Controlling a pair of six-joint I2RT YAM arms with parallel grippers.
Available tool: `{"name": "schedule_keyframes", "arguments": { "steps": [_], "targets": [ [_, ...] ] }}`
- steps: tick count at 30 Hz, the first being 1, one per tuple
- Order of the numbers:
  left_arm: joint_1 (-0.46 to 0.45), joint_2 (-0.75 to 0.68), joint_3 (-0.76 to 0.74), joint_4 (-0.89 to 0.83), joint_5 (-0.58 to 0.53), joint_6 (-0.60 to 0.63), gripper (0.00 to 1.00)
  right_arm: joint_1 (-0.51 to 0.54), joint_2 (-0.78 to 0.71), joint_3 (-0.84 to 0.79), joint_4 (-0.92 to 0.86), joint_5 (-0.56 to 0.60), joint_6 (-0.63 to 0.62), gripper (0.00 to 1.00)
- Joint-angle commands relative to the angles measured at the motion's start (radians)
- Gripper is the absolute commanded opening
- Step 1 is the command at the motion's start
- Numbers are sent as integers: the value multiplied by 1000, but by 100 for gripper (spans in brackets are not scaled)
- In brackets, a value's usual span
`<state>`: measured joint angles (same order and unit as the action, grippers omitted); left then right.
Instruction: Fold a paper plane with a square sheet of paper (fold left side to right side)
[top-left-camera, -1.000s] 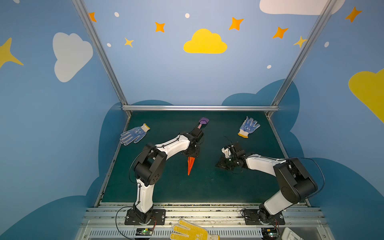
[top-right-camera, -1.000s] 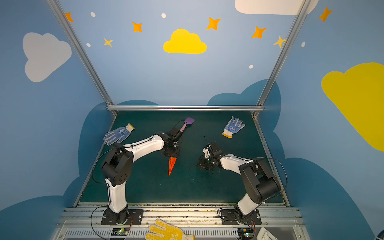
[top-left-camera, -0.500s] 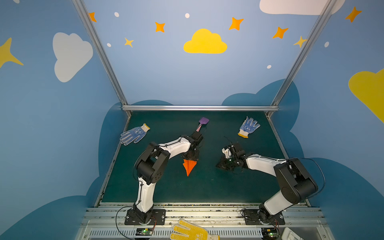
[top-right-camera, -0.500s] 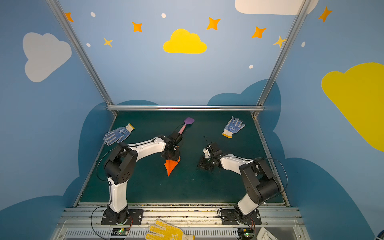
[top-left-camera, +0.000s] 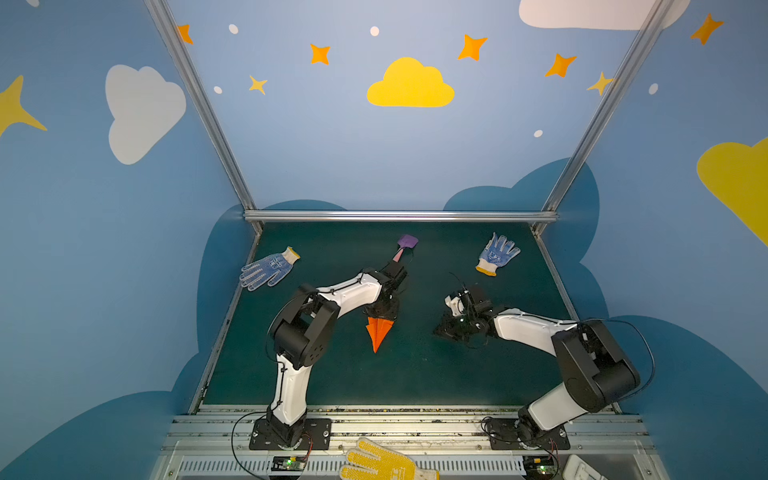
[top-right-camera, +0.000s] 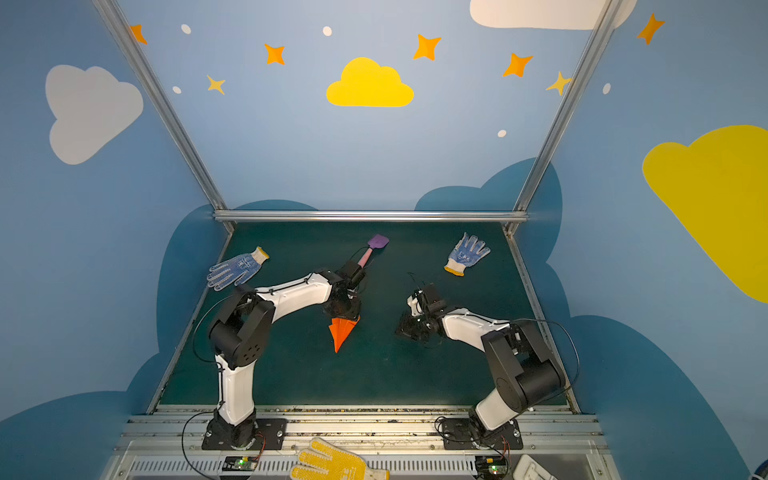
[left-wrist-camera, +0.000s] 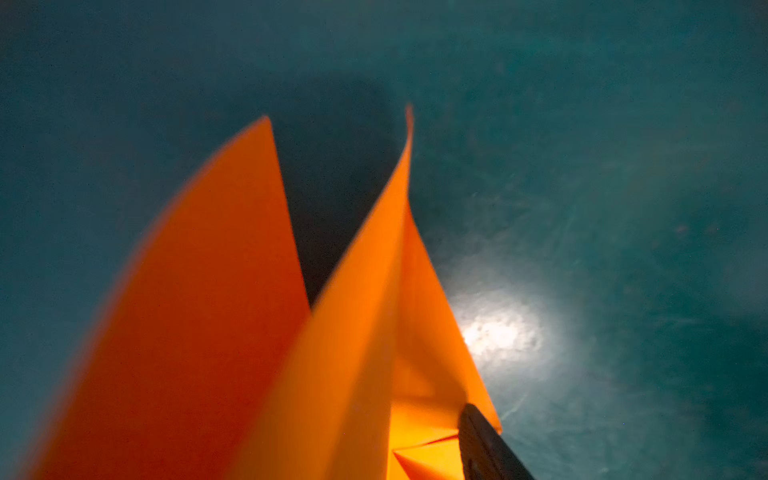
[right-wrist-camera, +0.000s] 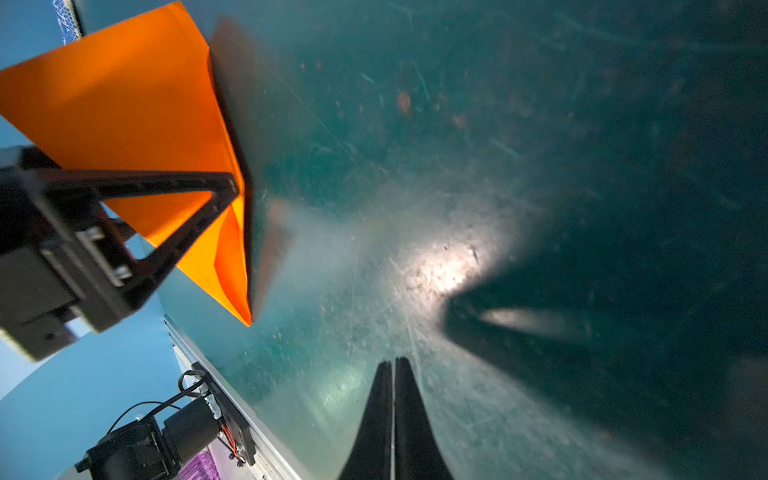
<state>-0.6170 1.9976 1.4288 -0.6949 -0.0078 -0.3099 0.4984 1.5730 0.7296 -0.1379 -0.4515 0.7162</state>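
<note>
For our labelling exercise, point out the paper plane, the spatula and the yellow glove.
paper plane (top-left-camera: 378, 332): in a top view, middle of its folded body.
spatula (top-left-camera: 407, 240): in a top view, purple head.
yellow glove (top-left-camera: 386, 465): in a top view, palm.

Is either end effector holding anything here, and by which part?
Right end effector: shut, empty. Left end effector sits over the paper plane at its wide tail, jaws apart, one finger touching a wing; a real grip cannot be told.
</note>
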Motion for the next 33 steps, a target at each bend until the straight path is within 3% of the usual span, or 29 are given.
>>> {"name": "schedule_keyframes", "arguments": {
  "steps": [1, 7, 8, 12, 14, 18, 19, 22, 25, 30, 33],
  "targets": [
    [5, -79, 81, -57, 5, 14, 65, -5, -35, 22, -34, 8, -21, 0],
    [9, -221, 156, -96, -66, 14, 76, -23, -90, 47, -94, 24, -40, 1],
    [10, -255, 159, -98, -95, 8, 78, -30, -106, 56, -115, 34, -51, 8],
    [17, -386, 119, -77, -311, -20, 92, -69, -182, 129, -257, 146, -123, 54],
    [27, -462, 41, -1, -420, -13, 100, -90, -220, 174, -327, 248, -159, 65],
    [104, -648, -205, 265, -505, 57, 100, -156, -288, 221, -387, 491, -176, 77],
    [124, -694, -282, 351, -519, 87, 100, -169, -308, 211, -365, 537, -182, 91],
    [205, -820, -488, 589, -567, 195, 100, -198, -369, 151, -248, 706, -219, 93],
    [330, -895, -640, 730, -565, 235, 100, -208, -403, 87, -112, 856, -366, 93],
    [564, -880, -809, 845, -480, 112, 100, -235, -368, 28, 59, 988, -543, 94],
    [598, -800, -856, 902, -486, 59, 100, -267, -325, -7, 149, 1045, -581, 94]
  ]
}}
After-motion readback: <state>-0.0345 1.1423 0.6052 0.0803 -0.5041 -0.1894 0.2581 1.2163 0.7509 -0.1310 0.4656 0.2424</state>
